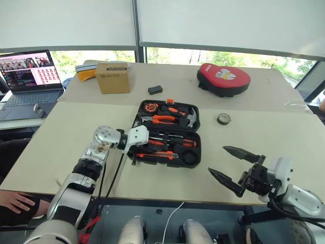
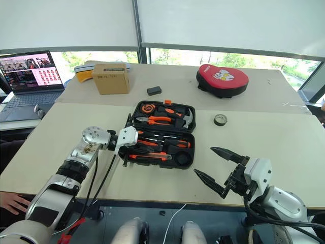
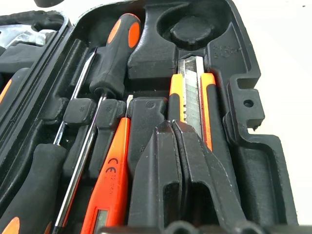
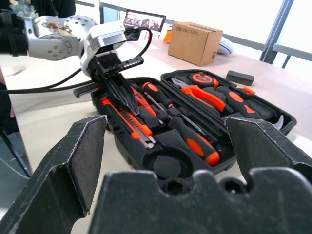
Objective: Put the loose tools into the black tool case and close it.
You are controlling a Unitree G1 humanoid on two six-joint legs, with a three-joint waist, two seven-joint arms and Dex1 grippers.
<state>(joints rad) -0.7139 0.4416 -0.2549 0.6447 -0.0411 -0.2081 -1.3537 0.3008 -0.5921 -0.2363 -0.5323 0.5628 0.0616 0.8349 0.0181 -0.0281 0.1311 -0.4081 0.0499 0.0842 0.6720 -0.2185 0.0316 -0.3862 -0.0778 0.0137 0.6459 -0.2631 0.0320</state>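
One black tool case [image 1: 136,121], open flat on the table. Inside it: two long orange-and-black screwdrivers [image 3: 114,56], one thin all-orange tester screwdriver [image 3: 109,178], one utility knife [image 3: 192,97], one pair of orange-handled pliers [image 1: 162,119], one hammer [image 1: 191,118]. One round orange item [image 1: 150,107] in the lid half, possibly a tape measure. Outside the case: one small dark tape roll [image 1: 223,119], one cardboard box [image 1: 112,77], one small black block [image 1: 155,90], one red-and-black mitt [image 1: 223,79], one laptop [image 1: 31,76].

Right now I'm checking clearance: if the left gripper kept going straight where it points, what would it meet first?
Probably the utility knife lying in its slot in the black tool case; the shut left gripper hangs just above it, though the exact gap is unclear.
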